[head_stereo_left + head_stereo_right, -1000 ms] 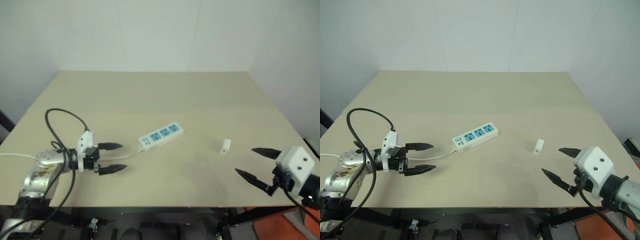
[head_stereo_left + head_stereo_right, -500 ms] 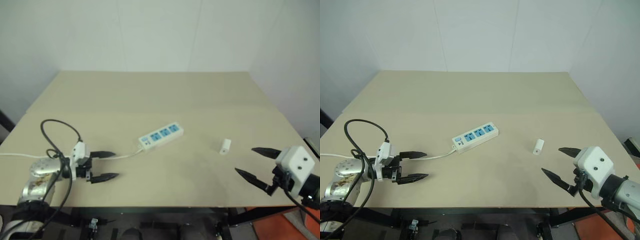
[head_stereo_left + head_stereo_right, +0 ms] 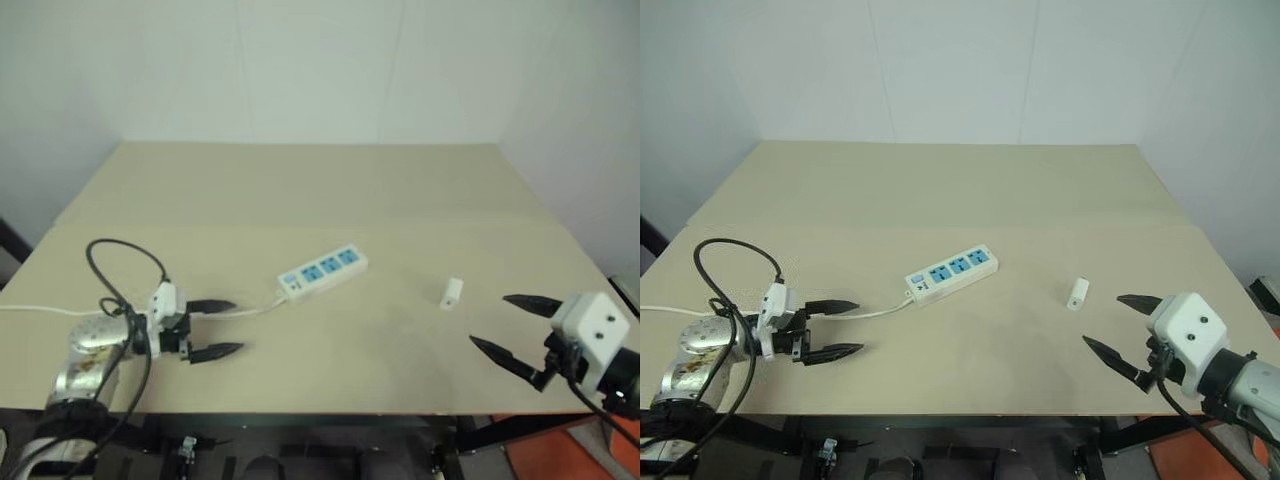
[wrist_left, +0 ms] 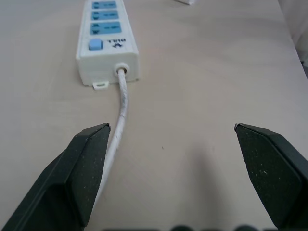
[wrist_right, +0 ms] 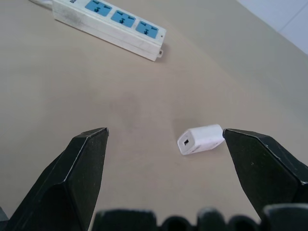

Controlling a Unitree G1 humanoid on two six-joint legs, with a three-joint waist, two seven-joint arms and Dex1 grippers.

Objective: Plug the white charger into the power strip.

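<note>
Right now my left gripper [image 3: 832, 329] hovers spread wide and empty near the table's [image 3: 940, 190] front left corner, level, aimed along the thin cord [image 4: 120, 108] toward the power strip [image 3: 951, 273] mid-table. Over by the right edge, my right gripper [image 3: 1122, 326] hangs released too, just beside the white charger [image 3: 1077, 293] lying flat

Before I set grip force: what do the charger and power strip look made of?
The white charger looks like smooth moulded plastic with rounded edges and a faint sheen. The power strip looks like matte, slightly scuffed white plastic with blue plastic socket faces; its cord looks braided or ribbed.
</note>
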